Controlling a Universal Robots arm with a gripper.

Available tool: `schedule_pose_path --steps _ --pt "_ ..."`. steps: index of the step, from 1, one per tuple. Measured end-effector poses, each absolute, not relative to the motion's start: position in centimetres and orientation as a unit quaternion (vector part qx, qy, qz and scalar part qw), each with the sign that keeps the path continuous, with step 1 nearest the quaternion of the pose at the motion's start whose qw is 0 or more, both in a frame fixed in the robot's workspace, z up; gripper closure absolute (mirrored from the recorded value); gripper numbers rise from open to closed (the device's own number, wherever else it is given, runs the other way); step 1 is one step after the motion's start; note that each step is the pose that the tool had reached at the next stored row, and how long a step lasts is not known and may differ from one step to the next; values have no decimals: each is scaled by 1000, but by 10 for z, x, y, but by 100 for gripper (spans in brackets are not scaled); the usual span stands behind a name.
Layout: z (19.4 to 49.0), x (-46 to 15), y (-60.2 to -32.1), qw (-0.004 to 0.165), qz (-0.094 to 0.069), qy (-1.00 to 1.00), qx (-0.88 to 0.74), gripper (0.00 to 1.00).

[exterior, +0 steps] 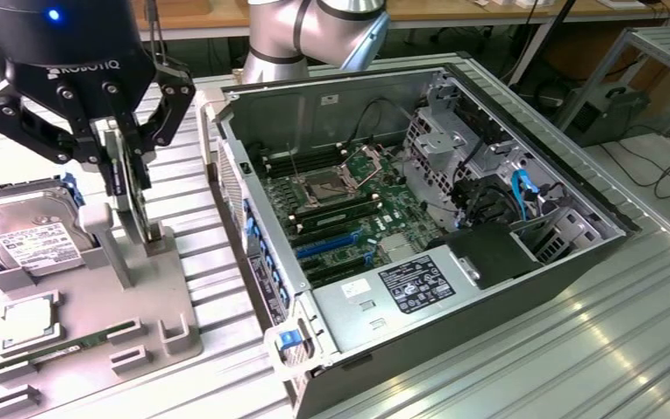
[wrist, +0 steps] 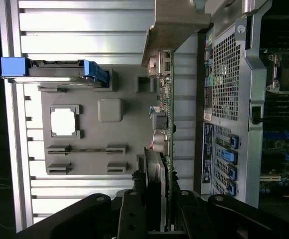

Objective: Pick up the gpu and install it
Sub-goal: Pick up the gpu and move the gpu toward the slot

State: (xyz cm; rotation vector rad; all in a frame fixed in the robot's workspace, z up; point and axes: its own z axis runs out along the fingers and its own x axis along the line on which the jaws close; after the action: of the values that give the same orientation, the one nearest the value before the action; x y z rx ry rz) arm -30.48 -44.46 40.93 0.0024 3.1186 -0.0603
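at the exterior view's left, just beside the hard drive, the tool grips the upright gpu at its grey holder, so pickup is begun, while installation in the open computer case rightward remains undone.

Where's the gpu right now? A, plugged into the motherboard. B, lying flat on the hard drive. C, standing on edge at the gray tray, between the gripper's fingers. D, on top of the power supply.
C: the gpu stands on edge at the gray tray, with the gripper closed on it, outside the case.
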Motion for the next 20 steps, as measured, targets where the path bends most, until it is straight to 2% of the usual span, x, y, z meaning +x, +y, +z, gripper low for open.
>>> schedule_pose_path --steps 20 --pt "435 -305 -445 11 -19 1000 1 72"
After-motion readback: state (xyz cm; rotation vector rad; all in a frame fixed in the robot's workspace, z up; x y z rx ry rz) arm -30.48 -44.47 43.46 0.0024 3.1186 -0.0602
